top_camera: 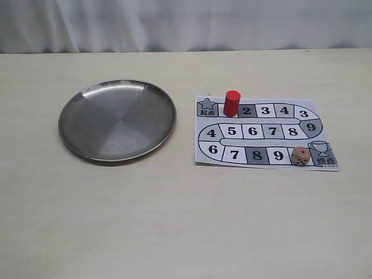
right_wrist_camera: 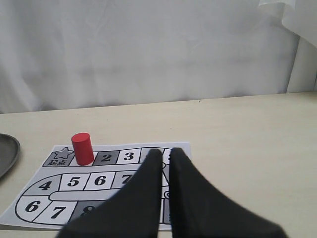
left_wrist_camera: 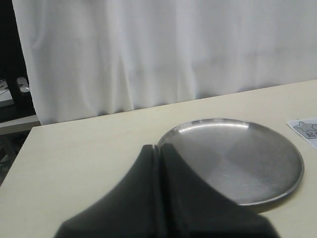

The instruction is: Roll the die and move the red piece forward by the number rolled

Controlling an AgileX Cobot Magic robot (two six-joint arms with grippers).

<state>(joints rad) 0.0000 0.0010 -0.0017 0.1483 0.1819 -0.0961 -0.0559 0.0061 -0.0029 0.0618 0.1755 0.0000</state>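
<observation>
The red piece (top_camera: 231, 103) stands upright on the paper board (top_camera: 263, 131), on the first square beside the star start square. It also shows in the right wrist view as the red piece (right_wrist_camera: 82, 148). The die (top_camera: 300, 156) rests on the board's bottom row, next to the trophy square. My right gripper (right_wrist_camera: 165, 151) points toward the board (right_wrist_camera: 99, 181), fingers almost together with nothing between them; it hides the die. Pointing toward the steel plate (left_wrist_camera: 237, 158), my left gripper (left_wrist_camera: 159, 147) is shut and empty. Neither gripper appears in the exterior view.
A round steel plate (top_camera: 117, 120) lies on the cream table left of the board, and its edge (right_wrist_camera: 7, 153) shows in the right wrist view. A white curtain (top_camera: 186, 23) hangs behind the table's far edge.
</observation>
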